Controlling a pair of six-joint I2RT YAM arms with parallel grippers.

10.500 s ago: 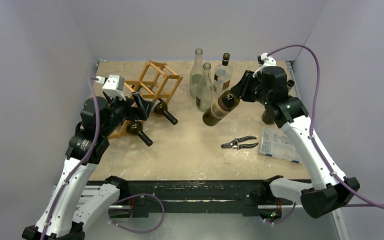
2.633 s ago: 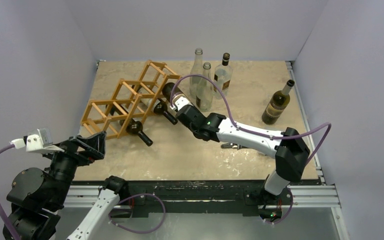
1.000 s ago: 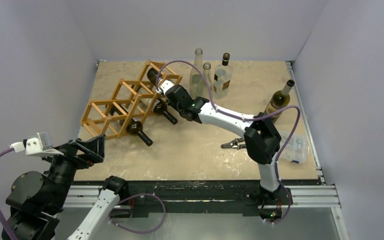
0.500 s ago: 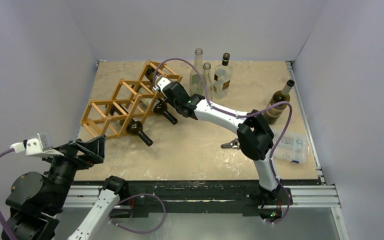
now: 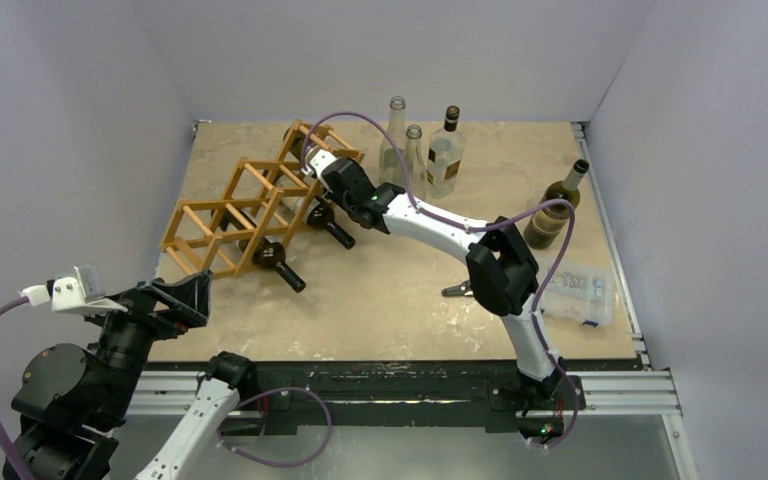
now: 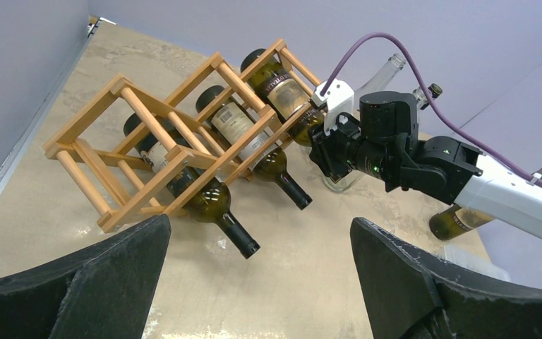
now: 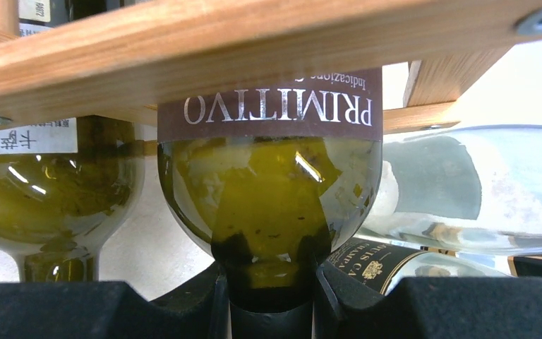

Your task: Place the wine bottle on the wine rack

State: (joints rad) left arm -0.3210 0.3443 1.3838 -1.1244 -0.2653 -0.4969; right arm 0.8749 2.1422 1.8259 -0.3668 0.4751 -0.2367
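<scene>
The light wooden wine rack [image 5: 250,200] stands at the back left of the table; it also shows in the left wrist view [image 6: 155,141]. My right gripper [image 5: 332,180] is shut on the neck of a green wine bottle [image 7: 268,183] with a brown "PRIMITIVO" label. The bottle's body lies inside the rack's rightmost upper cell [image 6: 279,81], under a wooden bar [image 7: 254,42]. Two other dark bottles [image 5: 280,262] [image 5: 330,225] lie in the rack, necks pointing out. My left gripper [image 5: 175,295] is open and empty, raised off the near left corner, far from the rack.
Two clear bottles [image 5: 408,165] and a dark-capped one [image 5: 445,145] stand at the back. A green bottle [image 5: 555,205] stands at the right. Pruning shears [image 5: 457,291] and a clear plastic box [image 5: 575,290] lie beside the right arm.
My right arm has pushed the held bottle left and back, deeper into the rack's upper right cell. The left arm has stayed still over the last second.
</scene>
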